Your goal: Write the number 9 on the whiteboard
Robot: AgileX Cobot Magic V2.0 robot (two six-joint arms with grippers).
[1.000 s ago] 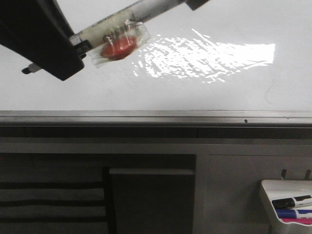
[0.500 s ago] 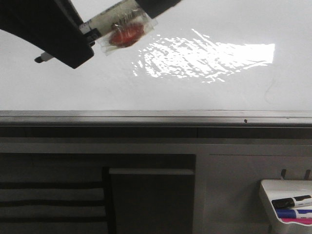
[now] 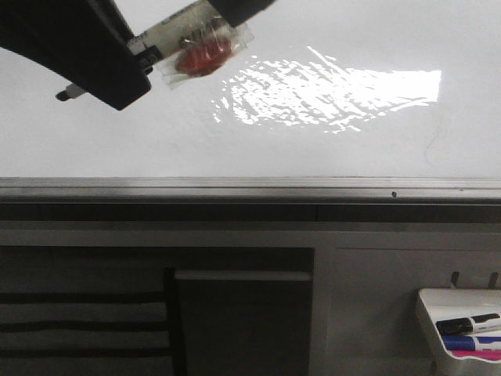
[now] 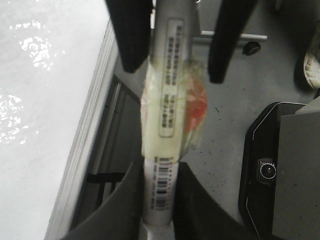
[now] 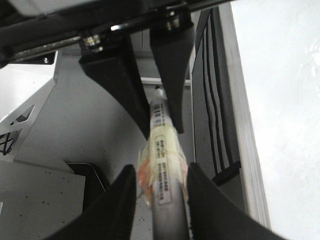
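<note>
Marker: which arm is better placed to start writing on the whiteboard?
Probably the left: the left gripper grips the marker next to its tip, while the right gripper holds its rear end.

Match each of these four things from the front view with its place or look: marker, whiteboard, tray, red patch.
1 marker
2 whiteboard
3 tray
4 red patch

A lower right, holding spare pens
B taped onto the marker's barrel
C held up at upper left
D glossy, with bright glare

Pairs: 1-C, 2-D, 3-A, 4-B
</note>
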